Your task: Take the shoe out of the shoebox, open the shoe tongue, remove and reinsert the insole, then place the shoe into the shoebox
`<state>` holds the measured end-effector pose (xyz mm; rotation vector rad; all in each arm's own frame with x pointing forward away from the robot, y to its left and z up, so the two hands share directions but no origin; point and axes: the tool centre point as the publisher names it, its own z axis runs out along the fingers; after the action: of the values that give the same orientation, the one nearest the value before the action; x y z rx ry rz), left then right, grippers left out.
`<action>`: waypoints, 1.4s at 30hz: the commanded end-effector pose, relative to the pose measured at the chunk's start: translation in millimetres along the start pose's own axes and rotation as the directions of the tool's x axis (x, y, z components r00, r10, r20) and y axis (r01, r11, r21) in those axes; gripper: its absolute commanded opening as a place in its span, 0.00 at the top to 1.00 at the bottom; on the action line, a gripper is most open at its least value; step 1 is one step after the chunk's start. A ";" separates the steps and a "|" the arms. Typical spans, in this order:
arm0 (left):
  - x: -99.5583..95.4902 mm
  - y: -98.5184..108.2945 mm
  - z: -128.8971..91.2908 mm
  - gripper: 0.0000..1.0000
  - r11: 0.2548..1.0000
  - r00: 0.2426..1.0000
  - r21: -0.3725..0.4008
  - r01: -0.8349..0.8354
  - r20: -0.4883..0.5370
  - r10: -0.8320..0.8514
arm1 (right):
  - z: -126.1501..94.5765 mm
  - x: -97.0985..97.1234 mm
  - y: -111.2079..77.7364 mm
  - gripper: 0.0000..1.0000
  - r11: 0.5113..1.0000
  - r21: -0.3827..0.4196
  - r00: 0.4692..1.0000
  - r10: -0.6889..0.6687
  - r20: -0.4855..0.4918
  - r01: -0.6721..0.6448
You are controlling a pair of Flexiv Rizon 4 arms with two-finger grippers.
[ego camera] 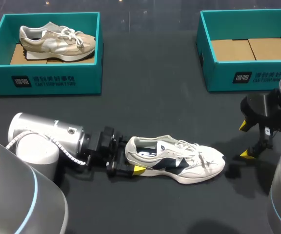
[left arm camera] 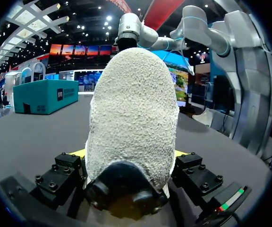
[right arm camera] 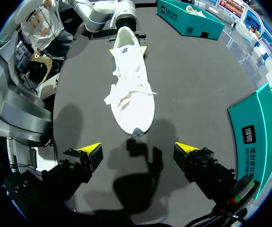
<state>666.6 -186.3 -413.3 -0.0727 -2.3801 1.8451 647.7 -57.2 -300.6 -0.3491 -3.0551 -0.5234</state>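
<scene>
The white-and-navy sneaker (ego camera: 177, 163) lies upright on the tabletop (ego camera: 150, 112), heel clamped in the left tool (ego camera: 130, 159); the right tool (right arm camera: 137, 152) hangs spread wide beyond the toe, apart from it. The left wrist view shows mainly the nubbly heel, the head view also a beige sneaker (ego camera: 57, 40) in a teal shoebox (ego camera: 48, 80) with white print.

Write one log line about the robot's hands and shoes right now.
left hand: shut on heel of white shoe, lying on table | right hand: open, past its toe | beige shoe: in left shoebox
</scene>
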 end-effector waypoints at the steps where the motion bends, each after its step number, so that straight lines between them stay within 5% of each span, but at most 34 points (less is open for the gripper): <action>1: -0.4 2.6 8.1 1.00 1.000 1.000 -0.005 -0.002 0.006 0.002 | 0.2 1.7 -0.3 0.00 1.000 0.001 1.000 0.000 0.003 0.000; 42: -2.3 2.3 2.6 1.00 1.000 0.999 -0.007 -0.006 0.044 0.006 | 0.2 1.7 -0.3 0.00 1.000 0.001 1.000 0.000 0.003 0.000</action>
<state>667.1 -186.0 -413.3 -0.0426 -2.4131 1.8624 647.7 -57.1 -300.6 -0.3491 -3.0551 -0.5234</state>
